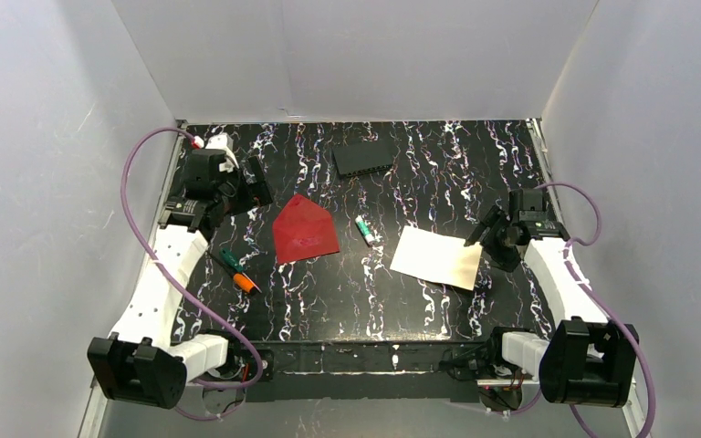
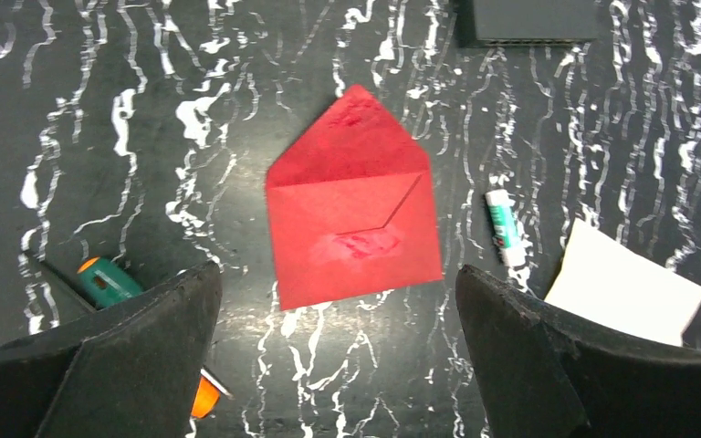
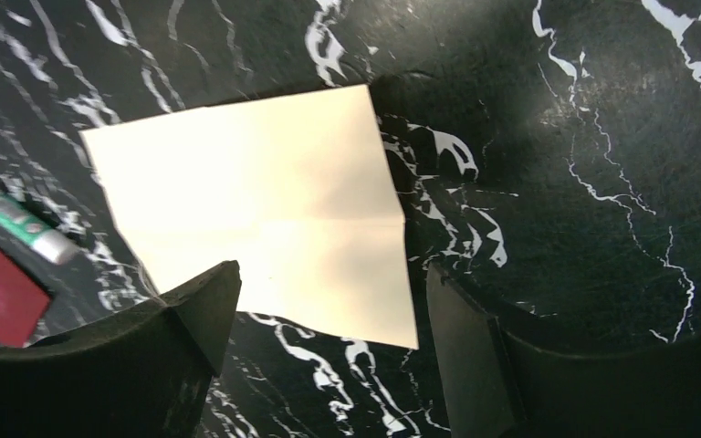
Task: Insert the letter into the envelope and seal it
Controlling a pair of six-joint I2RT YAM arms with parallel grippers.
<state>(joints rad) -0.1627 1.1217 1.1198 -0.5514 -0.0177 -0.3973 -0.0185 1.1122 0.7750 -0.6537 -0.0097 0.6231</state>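
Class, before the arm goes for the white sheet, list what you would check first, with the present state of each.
1. Right tool open: ok.
2. Letter lying flat, nothing on it: ok.
3. Envelope flap open: ok.
4. Left tool open, holding nothing: ok.
5. Glue stick apart from letter and envelope: ok.
6. Right tool's height above the letter: cannot tell.

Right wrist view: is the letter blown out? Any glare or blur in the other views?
Right wrist: the letter is not clipped, its fold crease shows, slightly darker below it. Left wrist: the envelope is sharp, seams legible, no glare. Top external: bright walls, dark table, small things low in detail.
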